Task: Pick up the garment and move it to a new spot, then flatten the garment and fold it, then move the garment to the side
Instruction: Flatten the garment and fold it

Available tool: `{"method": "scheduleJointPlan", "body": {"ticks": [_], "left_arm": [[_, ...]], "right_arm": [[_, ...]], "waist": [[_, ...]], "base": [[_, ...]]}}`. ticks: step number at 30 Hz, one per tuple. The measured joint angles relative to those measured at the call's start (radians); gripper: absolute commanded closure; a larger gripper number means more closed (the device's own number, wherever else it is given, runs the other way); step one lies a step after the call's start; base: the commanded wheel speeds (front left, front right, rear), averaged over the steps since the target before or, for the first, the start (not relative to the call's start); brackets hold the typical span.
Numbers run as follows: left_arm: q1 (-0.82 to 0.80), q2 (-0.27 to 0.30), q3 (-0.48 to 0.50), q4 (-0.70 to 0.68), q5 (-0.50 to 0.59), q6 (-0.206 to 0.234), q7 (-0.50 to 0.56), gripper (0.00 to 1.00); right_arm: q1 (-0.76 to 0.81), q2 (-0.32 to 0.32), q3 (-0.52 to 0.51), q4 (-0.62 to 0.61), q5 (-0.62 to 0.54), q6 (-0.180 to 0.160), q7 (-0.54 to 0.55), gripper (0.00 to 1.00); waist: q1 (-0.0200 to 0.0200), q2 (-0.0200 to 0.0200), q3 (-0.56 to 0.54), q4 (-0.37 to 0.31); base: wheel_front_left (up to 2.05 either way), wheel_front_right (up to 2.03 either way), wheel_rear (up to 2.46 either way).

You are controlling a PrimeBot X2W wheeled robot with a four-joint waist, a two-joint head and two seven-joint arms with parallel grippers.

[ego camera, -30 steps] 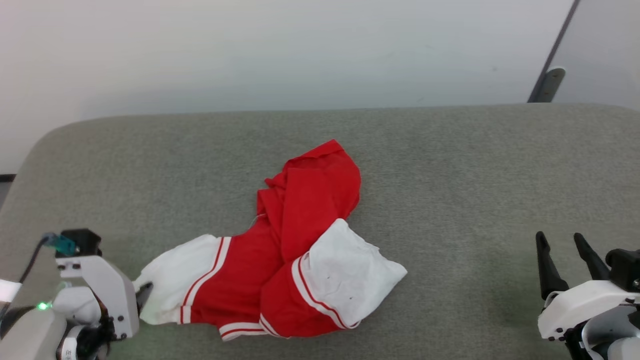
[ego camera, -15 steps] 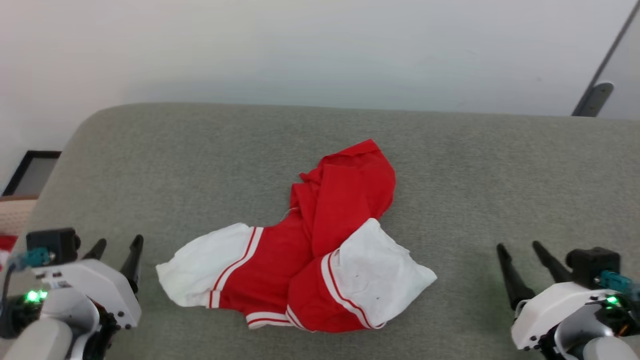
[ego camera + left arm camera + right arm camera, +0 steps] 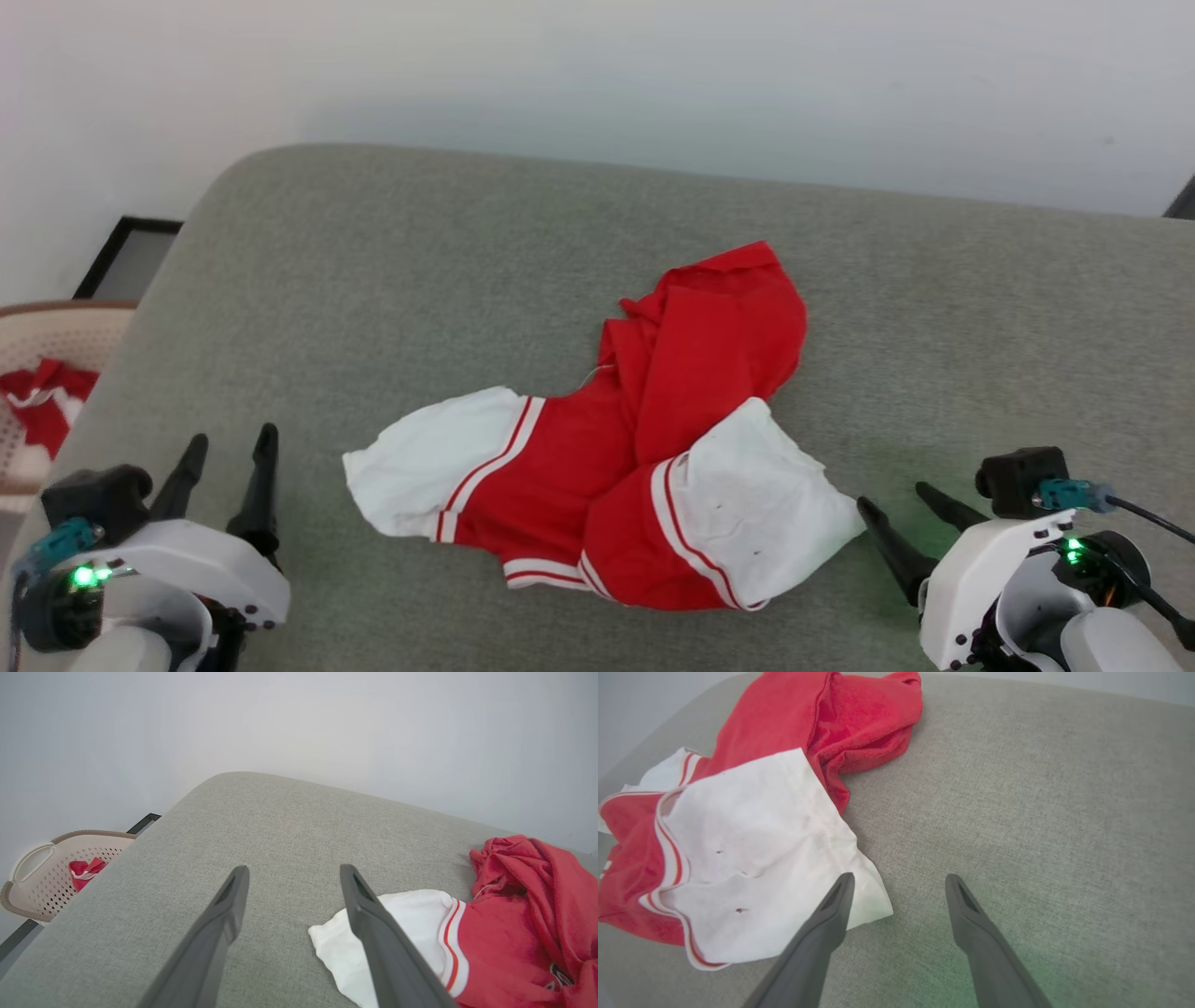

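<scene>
Left of garment (image 3: 709,364): basket (image 3: 70,338) w/ cloth (image 3: 45,397).

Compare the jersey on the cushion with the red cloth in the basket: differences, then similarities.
The garment lies on the grey cushion; the cloth lump sits in the basket. The garment looks far bigger than the cloth lump. The garment lies partly spread; the cloth lump is bunched. Both are red with white.

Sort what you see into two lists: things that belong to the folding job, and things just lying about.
Job: red-and-white garment; grey padded surface it lies on.
Lying about: pale laundry basket beside the surface; small red-and-white cloth inside it.
</scene>
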Motion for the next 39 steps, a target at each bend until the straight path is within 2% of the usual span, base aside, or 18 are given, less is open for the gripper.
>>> {"method": "scheduleJointPlan", "body": {"ticks": [9, 15, 16, 17, 26, 39], "left_arm": [[-0.005, -0.043, -0.003, 0.027, -0.013, -0.018, -0.044, 0.0], [-0.028, -0.058, -0.014, 0.062, -0.019, -0.035, -0.054, 0.0], [-0.031, -0.059, -0.014, 0.067, -0.02, -0.037, -0.055, 0.0], [-0.034, -0.062, -0.014, 0.071, -0.022, -0.041, -0.059, 0.0], [-0.031, -0.056, -0.008, 0.1, -0.03, -0.058, -0.076, 0.0], [0.0, -0.033, -0.004, 0.079, -0.036, -0.06, -0.079, 0.0]], "right_arm": [[-0.037, -0.052, 0.072, 0.019, 0.06, 0.0, 0.118, 0.0], [-0.091, -0.063, 0.106, 0.088, 0.013, 0.0, 0.139, 0.0], [-0.099, -0.063, 0.111, 0.099, 0.003, 0.0, 0.139, 0.56], [-0.107, -0.062, 0.111, 0.108, -0.005, 0.0, 0.136, 1.0], [-0.106, -0.05, 0.058, 0.125, -0.006, 0.0, 0.12, 1.0], [0.062, -0.096, -0.22, -0.102, 0.016, 0.0, 0.247, 1.0]], "waist": [[0.0, 0.0, 0.042, 0.055], [0.0, 0.0, 0.063, 0.089], [0.0, -0.0001, 0.066, 0.093], [0.0, 0.0, 0.067, 0.096], [0.0, 0.0, 0.048, 0.089], [0.0, 0.0, 0.021, 0.023]], "base": [[0.0, 0.0, 0.0], [0.0, 0.0, 0.0], [0.0, 0.0, 0.0], [0.0, 0.0, 0.0], [0.0, 0.0, 0.0], [0.0, 0.0, 0.0]]}}
